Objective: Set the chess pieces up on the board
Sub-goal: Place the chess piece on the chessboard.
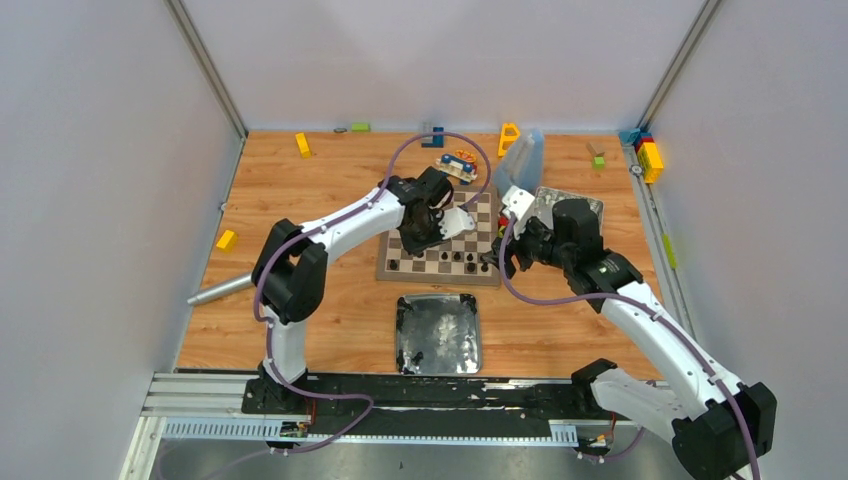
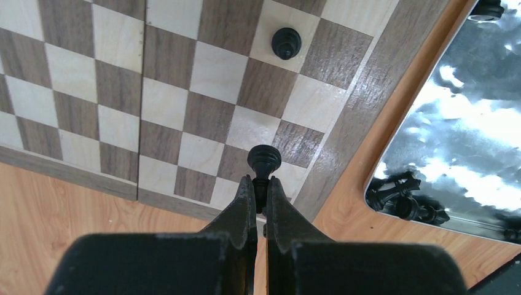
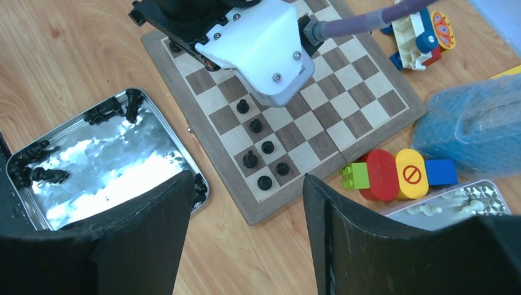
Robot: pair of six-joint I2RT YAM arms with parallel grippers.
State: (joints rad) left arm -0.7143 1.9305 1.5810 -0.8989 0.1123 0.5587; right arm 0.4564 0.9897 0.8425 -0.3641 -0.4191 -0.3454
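Left wrist view gives the clearest look: the left gripper [image 2: 259, 183] is closed on the thin neck of one small black chess pawn [image 2: 264, 157], and the round base of the pawn stands out just past the fingertips [image 2: 247, 187]. The pawn is held over the corner region of the flat square wooden chessboard [image 2: 203, 74] with dark-brown and cream checks; whether its base touches the square I cannot tell. A second black piece [image 2: 286, 43] stands upright further along the board, near the same border. Just beside the board, on the wooden worktop [image 2: 61, 203], lies a shiny silver square metal tray [image 2: 442, 123], with spare black pieces [image 2: 402, 198] lying tumbled in its corner. The right gripper [image 3: 246, 227] hangs near the edge of the board, its jaws wide apart and nothing between them; from its camera I count six black pieces [image 3: 267, 147] standing on the near squares. In my judgement such a pawn is light, hard and smooth, with a narrow base, so it can slip or rotate in the gripper and it falls over easily if something brushes it. The neck under the head seems the good place to hold it, from straight above, and the pawn should be let go only when the base sits flat inside one square, away from the standing neighbours.
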